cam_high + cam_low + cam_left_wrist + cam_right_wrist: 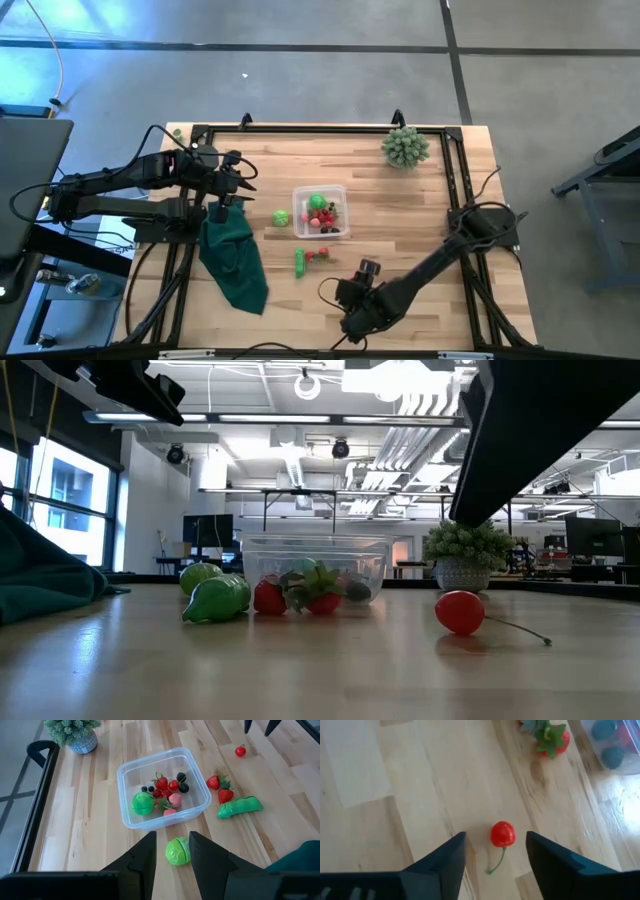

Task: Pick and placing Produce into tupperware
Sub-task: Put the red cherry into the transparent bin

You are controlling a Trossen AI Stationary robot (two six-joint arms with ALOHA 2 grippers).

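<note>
The clear tupperware stands mid-table and holds several small toys, red, pink, dark and one green; it also shows in the left wrist view. Outside it, a round green vegetable lies on the table, with a long green one, two strawberries and a red cherry. My left gripper is open and hovers high to the left of the round green vegetable, which shows between its fingers without touching them. My right gripper is open above the cherry, one finger on either side, clear of it.
A dark green cloth lies crumpled at the table's left, under my left arm. A pale green spiky plant in a pot stands at the far right corner. A black frame runs round the table's edge. Bare wood lies right of the tupperware.
</note>
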